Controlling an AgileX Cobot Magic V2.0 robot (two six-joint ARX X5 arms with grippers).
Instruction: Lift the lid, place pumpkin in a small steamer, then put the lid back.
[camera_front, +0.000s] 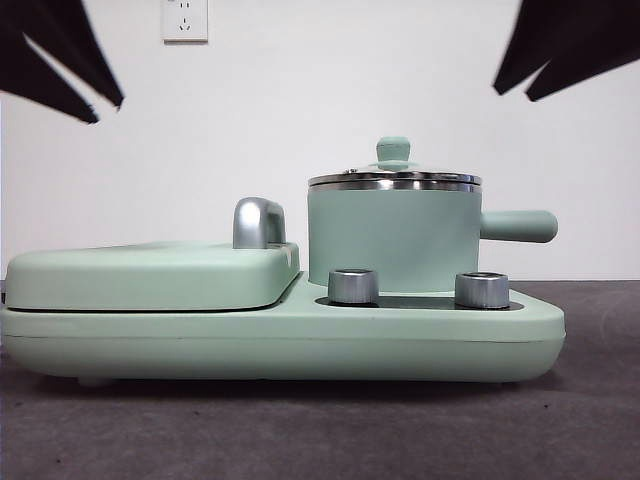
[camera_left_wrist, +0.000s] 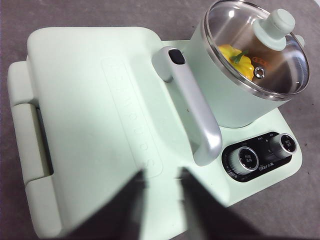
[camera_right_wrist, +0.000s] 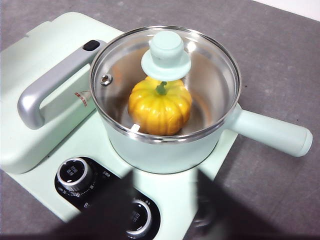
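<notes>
Seemingly all steps are done: pumpkin (camera_right_wrist: 160, 111) sits in steamer (camera_right_wrist: 170, 145), lid (camera_right_wrist: 165, 75) on; both fingers spread, empty, need only wait.

Wide mint-green base (camera_front: 300, 340) with two steel dials (camera_front: 353, 286), flat cover (camera_left_wrist: 95, 125), chrome handle (camera_left_wrist: 192, 107); wall socket (camera_front: 185, 19).

Raised lettering is running along the flat cover (camera_left_wrist: 100, 115) beside its chrome handle (camera_left_wrist: 195, 107), too faint to spell out. Small white print is sitting around the two dials (camera_left_wrist: 265, 152), and a red-printed label (camera_right_wrist: 81, 98) near the small steamer (camera_right_wrist: 165, 145) is staying illegible.
</notes>
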